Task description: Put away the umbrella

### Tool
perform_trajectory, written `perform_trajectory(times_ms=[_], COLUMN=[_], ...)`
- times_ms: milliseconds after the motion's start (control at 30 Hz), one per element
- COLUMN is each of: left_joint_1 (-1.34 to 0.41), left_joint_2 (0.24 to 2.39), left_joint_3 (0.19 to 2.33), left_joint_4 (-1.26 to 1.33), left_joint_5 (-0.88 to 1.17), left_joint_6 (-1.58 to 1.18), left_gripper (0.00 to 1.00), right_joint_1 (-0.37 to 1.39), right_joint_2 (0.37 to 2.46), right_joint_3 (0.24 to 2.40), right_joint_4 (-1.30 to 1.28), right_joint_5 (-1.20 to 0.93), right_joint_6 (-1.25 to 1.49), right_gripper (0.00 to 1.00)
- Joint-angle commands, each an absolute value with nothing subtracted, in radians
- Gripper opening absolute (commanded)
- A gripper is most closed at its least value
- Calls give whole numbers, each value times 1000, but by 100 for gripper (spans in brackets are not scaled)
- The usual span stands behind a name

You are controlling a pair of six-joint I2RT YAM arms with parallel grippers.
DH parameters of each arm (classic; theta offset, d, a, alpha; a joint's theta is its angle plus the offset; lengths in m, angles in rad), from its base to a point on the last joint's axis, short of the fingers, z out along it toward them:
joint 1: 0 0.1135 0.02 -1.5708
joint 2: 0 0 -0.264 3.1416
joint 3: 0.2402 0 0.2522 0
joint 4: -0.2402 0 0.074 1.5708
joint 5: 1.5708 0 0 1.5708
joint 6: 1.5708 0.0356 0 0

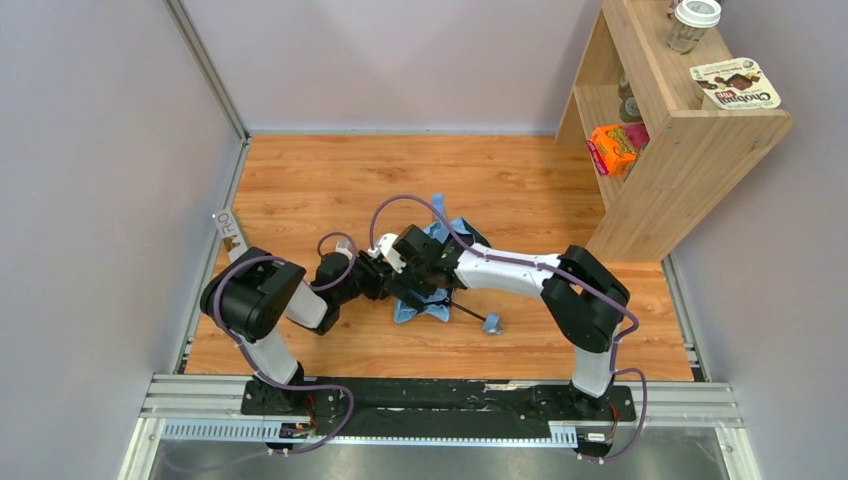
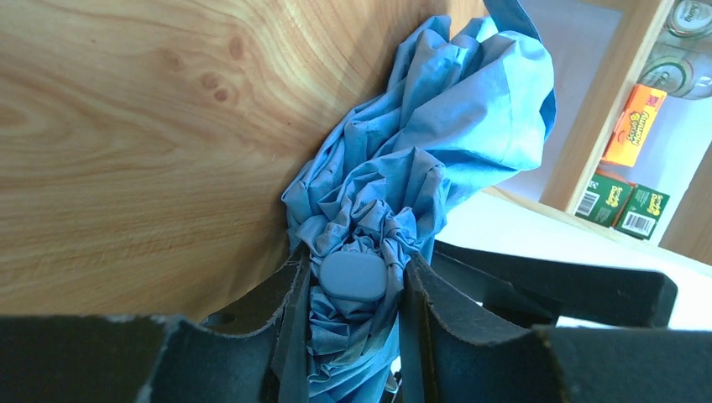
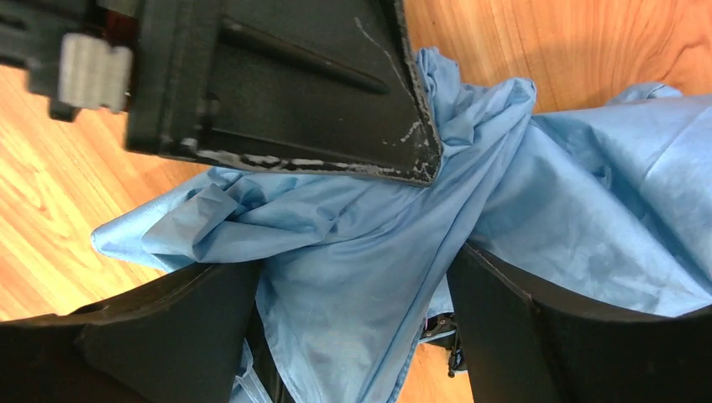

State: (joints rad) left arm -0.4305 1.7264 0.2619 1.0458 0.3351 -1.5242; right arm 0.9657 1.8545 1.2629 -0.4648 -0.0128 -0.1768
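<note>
The umbrella (image 1: pixel 432 272) lies collapsed on the wooden floor. Its sky-blue canopy is bunched up, and its dark shaft runs to a small blue handle (image 1: pixel 493 323) at the near right. My left gripper (image 1: pixel 383 278) is shut on the canopy's gathered end. In the left wrist view the round blue cap (image 2: pixel 353 275) and the crumpled fabric (image 2: pixel 420 151) sit between its fingers (image 2: pixel 290 311). My right gripper (image 1: pixel 418 256) is still open and closing around the middle of the canopy. Blue fabric (image 3: pixel 353 277) fills the gap between its fingers (image 3: pixel 504 319), and dark ribs (image 3: pixel 437 329) show underneath.
A wooden shelf unit (image 1: pixel 690 150) stands at the far right, holding an orange box (image 1: pixel 613 148), a jar (image 1: pixel 692 24) and a snack pack (image 1: pixel 737 85). Grey walls close the left and back sides. A metal rail (image 1: pixel 440 400) runs along the near edge.
</note>
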Motion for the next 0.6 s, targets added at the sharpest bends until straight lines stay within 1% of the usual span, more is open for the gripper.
perform_trajectory(times_ms=[0, 100, 200, 300, 333, 367, 400, 433, 567], left_joint_1=[-428, -428, -428, -422, -420, -420, -420, -420, -420], left_joint_2=[1648, 1591, 1517, 1450, 1439, 1419, 1411, 1404, 1431], left_joint_3=[294, 331, 382, 411, 428, 434, 443, 440, 422], left_joint_4=[826, 715, 499, 364, 347, 306, 290, 287, 345], left_joint_5=[327, 342, 368, 379, 383, 387, 384, 387, 406], left_joint_6=[-1545, -1549, -1546, -1551, -1542, -1539, -1546, -1552, -1597], left_gripper=[0, 0, 0, 0, 0, 0, 0, 0, 0], right_joint_1=[1038, 1042, 1045, 1043, 1039, 1032, 1019, 1005, 953], right_joint_2=[1887, 1936, 1974, 2006, 2016, 2022, 2026, 2029, 2051], right_joint_3=[1229, 1232, 1224, 1210, 1213, 1218, 1219, 1224, 1227], right_joint_4=[-420, -429, -428, -431, -437, -445, -449, -457, -498], right_joint_5=[80, 164, 233, 259, 243, 203, 160, 111, -81], right_joint_6=[-244, -238, -262, -262, -256, -246, -236, -224, -202], right_gripper=[84, 85, 84, 81, 76, 69, 52, 44, 22])
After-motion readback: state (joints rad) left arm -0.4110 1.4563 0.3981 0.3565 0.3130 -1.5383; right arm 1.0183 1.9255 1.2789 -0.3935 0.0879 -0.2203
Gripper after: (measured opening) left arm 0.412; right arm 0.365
